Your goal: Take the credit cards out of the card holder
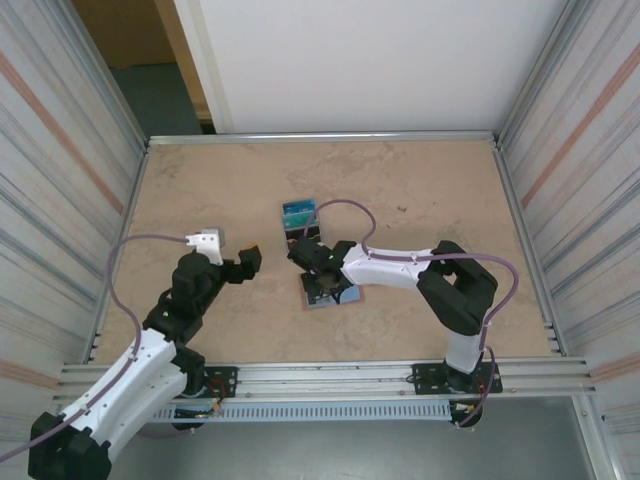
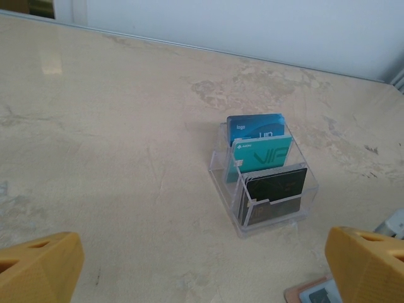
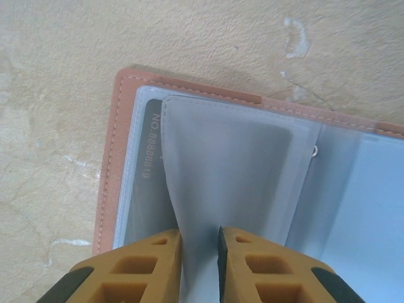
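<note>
The left hand (image 1: 243,264) hovers above the counter (image 2: 113,164) with its fingers (image 2: 41,265) spread wide and nothing between them. Ahead of it, and a little to its right, stands a clear stand (image 2: 222,165) with three credit cards (image 2: 262,154) upright in its slots: blue at the back, teal in the middle, black in front.

Further right, the right hand (image 3: 200,243) is down over the card holder (image 3: 107,189), which lies open and flat on the counter directly beneath it. Its fingers are drawn close together with a blue-grey inner leaf (image 3: 227,164) rising between the tips. I cannot tell whether they already press on that leaf. Just left of the fingertips, under the leaf, a grey card (image 3: 140,158) printed with a number sits tucked in the pocket against the pink edge.

By my reading, the step in hand is turning the holder's inner leaf over to the right, with three cards already parked in the stand. The next move seems to call for carrying the soft leaf over to the right, off the card. Laying the leaf down on that side would follow, while the holder is kept from dragging.
</note>
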You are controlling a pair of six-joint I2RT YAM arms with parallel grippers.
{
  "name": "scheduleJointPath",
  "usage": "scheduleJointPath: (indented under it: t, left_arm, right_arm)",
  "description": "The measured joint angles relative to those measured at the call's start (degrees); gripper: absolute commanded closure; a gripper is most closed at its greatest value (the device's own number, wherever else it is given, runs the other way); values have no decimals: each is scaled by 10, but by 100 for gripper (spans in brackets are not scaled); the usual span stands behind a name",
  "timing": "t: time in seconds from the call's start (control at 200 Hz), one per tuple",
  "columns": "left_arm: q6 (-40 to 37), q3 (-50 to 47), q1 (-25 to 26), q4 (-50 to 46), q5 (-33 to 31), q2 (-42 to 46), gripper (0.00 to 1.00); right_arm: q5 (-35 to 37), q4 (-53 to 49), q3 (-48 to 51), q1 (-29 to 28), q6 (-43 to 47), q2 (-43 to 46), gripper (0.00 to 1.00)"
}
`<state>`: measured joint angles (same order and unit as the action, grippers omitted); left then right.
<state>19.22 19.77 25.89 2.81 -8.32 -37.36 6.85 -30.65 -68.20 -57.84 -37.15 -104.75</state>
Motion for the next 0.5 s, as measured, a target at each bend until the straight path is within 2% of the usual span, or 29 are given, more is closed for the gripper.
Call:
scheduleJointPath:
  t: [0.18, 0.501]
  left_arm:
    - [-21, 16, 34, 0, -23, -26, 1]
    - [-76, 66, 132, 0, -80, -121, 1]
  right_arm:
    - [14, -3, 22, 11, -10, 44, 75]
    - [21, -5, 99, 67, -34, 97, 71]
